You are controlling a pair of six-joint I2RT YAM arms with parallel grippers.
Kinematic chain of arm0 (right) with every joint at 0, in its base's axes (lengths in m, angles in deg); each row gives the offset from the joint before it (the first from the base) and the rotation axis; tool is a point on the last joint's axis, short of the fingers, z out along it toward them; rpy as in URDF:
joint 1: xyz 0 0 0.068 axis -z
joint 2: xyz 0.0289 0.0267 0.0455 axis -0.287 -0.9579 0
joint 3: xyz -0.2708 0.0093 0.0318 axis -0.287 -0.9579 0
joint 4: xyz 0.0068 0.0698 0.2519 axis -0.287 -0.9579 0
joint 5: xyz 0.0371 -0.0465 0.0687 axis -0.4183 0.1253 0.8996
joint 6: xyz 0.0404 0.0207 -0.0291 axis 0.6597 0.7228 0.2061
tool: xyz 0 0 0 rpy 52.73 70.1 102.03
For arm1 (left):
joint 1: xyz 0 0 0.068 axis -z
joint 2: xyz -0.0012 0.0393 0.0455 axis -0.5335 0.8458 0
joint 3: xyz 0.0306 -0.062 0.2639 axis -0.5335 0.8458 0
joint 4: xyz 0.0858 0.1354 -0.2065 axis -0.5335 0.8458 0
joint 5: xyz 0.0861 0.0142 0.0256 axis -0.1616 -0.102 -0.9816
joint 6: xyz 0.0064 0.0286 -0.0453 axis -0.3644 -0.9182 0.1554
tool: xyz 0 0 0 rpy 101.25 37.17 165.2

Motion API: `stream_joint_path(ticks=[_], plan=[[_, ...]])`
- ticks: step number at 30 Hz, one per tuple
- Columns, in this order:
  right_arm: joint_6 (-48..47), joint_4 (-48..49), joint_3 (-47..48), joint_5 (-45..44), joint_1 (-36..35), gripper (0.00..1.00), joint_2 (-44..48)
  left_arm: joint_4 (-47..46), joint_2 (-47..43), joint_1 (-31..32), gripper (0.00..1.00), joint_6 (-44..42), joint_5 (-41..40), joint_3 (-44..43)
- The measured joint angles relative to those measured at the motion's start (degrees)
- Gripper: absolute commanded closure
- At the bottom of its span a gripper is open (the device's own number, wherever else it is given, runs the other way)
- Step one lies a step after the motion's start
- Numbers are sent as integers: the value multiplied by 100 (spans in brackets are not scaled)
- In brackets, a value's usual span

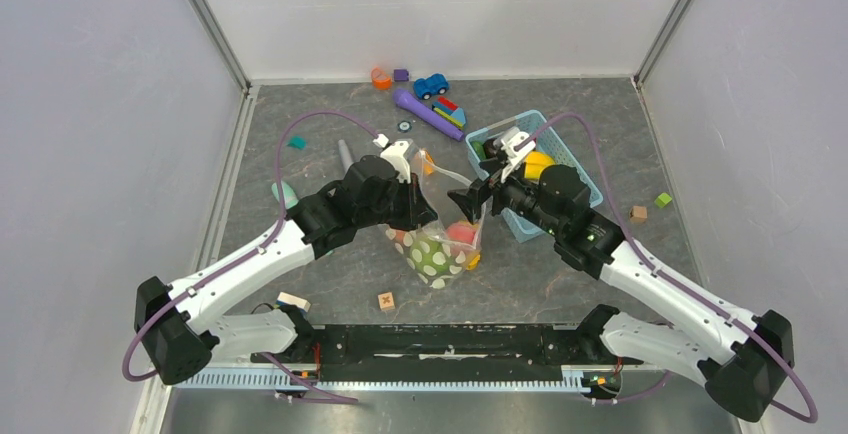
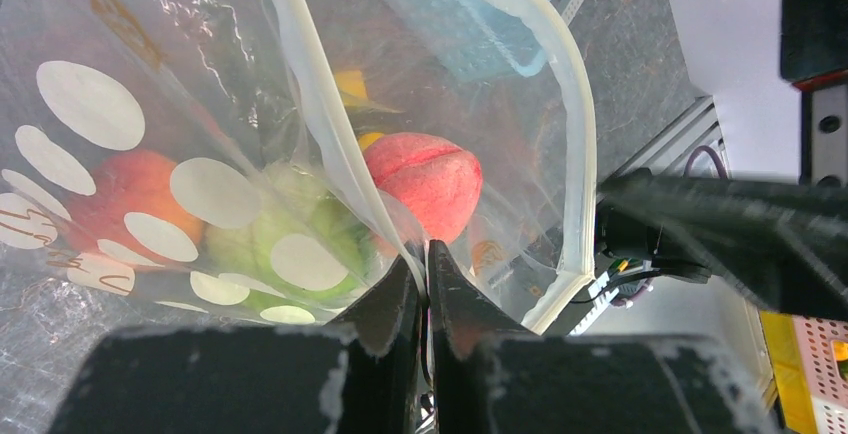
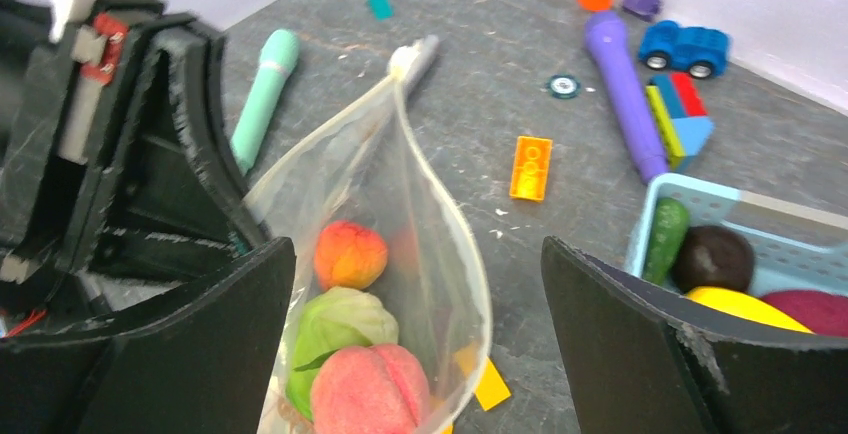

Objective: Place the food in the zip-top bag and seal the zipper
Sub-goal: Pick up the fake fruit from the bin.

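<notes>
While the left jaws are clamping the floppy zip-top bag (image 2: pixel 120 104) by its stiffer zipper (image 2: pixel 585 154), probably the surest hold, the right jaws are gaping empty.

On my table (image 1: pixel 330 274) I see a blue toy car (image 3: pixel 684 47) just beside a purple tube (image 3: pixel 625 94) — an orange brick (image 3: pixel 530 167) lies near, a mint pen (image 3: pixel 265 99) further left, a light blue basket (image 3: pixel 760 204) at right.

Zip-top bag (image 3: pixel 400 214) gapes open above; the basket (image 3: pixel 720 194) crowds its right.
</notes>
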Motion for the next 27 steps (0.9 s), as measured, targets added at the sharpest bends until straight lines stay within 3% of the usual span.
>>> stream_joint_path(ticks=[8,12,18,21,27], plan=[[291,-424,125,-1709,11,2,133,-2,-20,0,89,-13,-24,24],[317,-706,166,-2162,201,2,120,-2,-20,0,89,-22,-66,44],[-44,-994,389,-2133,1335,2,-275,-48,-20,0,89,-35,-81,127],[-811,-1137,516,-2181,1585,2,-625,-46,-20,0,89,-79,-46,149],[-3740,-1290,769,-1615,1705,2,-1434,-81,-20,0,88,-144,39,164]])
